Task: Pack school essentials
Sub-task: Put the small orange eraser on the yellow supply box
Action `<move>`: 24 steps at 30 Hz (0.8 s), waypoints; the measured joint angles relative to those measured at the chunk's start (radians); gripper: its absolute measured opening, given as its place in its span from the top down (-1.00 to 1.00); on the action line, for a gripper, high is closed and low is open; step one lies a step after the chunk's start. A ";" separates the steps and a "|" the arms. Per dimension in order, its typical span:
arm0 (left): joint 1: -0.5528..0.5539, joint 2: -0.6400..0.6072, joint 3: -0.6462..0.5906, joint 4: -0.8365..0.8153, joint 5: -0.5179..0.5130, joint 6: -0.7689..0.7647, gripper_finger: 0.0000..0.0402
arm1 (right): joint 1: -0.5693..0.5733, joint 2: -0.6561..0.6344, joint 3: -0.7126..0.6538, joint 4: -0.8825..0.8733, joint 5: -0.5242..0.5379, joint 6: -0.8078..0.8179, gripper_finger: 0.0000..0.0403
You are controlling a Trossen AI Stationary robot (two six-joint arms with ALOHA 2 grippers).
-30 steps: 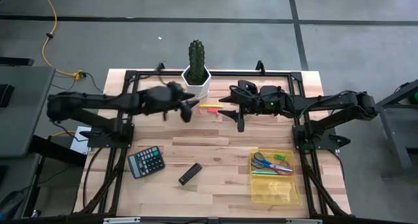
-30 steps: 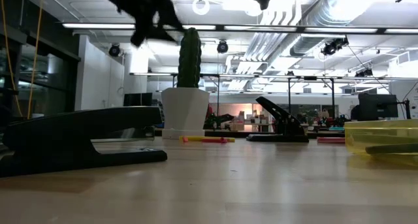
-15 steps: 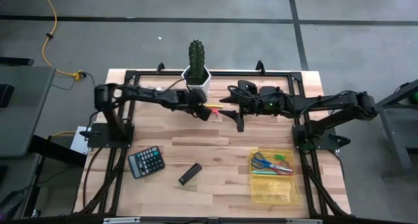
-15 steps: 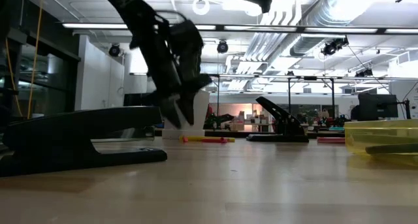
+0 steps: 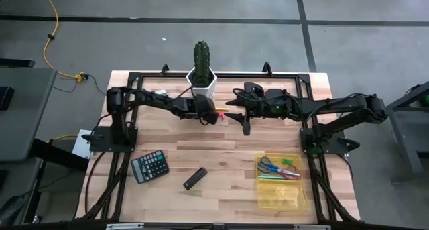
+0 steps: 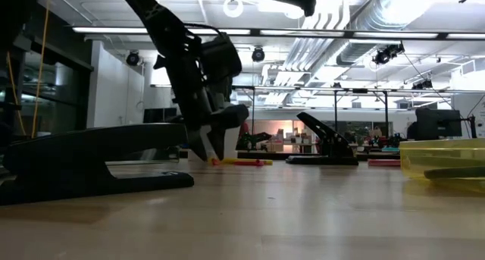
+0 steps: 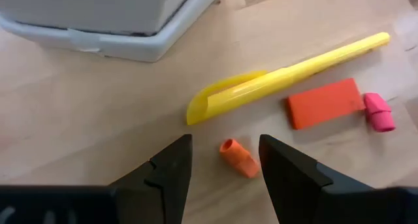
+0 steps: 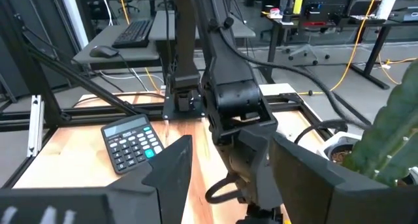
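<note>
School essentials are split across three spots on the table [image 5: 221, 156]. Over on the left near side, the black calculator [image 5: 150, 166] lies flat, and just right of it the black stapler [image 5: 195, 178] sits angled on the wood. Moving along to the far middle, the left gripper [image 5: 208, 115] is down low by the white cactus pot [image 5: 201, 84], fingers [image 7: 171, 170] parted and gripping nothing. Between those fingers, in the left wrist view, lies a small orange cap [image 7: 238, 157], untouched on the table. Just beyond it lies the yellow pen [image 7: 287, 74], then an orange eraser block [image 7: 323, 103] and, touching that block's end, a small pink piece [image 7: 379, 112]. Next along, the right gripper [image 5: 239, 116] hovers above the table, right beside the left one, jaws apart and empty. Down at the near right, the yellow tray [image 5: 281, 196] already holds the scissors [image 5: 275, 167], with red and blue handles, plus green bits [image 5: 289, 161] and thin pens [image 5: 275, 178] below them.
</note>
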 joint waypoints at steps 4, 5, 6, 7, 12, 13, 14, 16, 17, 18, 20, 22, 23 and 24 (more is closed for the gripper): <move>0.000 0.031 0.002 0.013 0.007 0.000 0.25 | 0.000 0.000 0.000 -0.003 -0.001 0.000 0.03; -0.001 0.037 0.003 0.018 0.011 0.000 0.28 | 0.000 0.000 0.000 -0.004 -0.001 0.000 0.03; -0.005 0.043 0.003 0.020 0.017 0.000 0.31 | 0.000 0.000 0.000 -0.004 -0.001 0.000 0.03; -0.009 0.053 0.004 0.024 0.017 -0.002 0.34 | 0.000 0.000 0.000 -0.004 -0.001 0.000 0.03; -0.036 0.063 0.003 0.029 -0.029 -0.020 0.46 | 0.000 0.000 0.000 -0.011 0.002 0.023 0.03; -0.040 0.064 0.003 0.028 -0.038 -0.019 0.49 | 0.000 0.000 0.000 -0.014 0.003 0.025 0.03; -0.043 0.062 0.003 0.028 -0.040 -0.019 0.52 | 0.000 0.000 0.000 -0.015 0.004 0.023 0.03; -0.047 0.061 0.003 0.024 -0.030 -0.019 0.58 | 0.000 0.000 0.000 -0.015 0.007 0.022 0.03; -0.050 0.061 0.003 0.023 -0.030 -0.019 0.61 | 0.000 0.000 0.000 -0.015 0.007 0.022 0.03; -0.052 0.060 0.003 0.022 -0.029 -0.019 0.64 | 0.000 0.000 0.000 -0.016 0.007 0.022 0.03; -0.055 0.050 0.003 0.007 -0.016 -0.019 0.68 | 0.000 0.000 0.000 -0.017 0.007 0.019 0.03; -0.059 0.049 0.003 -0.001 -0.015 -0.013 0.71 | 0.000 0.000 0.000 -0.019 0.007 0.019 0.03; -0.060 0.042 0.003 -0.009 -0.011 -0.003 0.72 | 0.000 0.000 0.000 -0.019 0.007 0.019 0.03; -0.061 0.034 0.002 -0.023 0.006 0.007 0.73 | 0.000 0.000 0.000 -0.019 0.007 0.019 0.03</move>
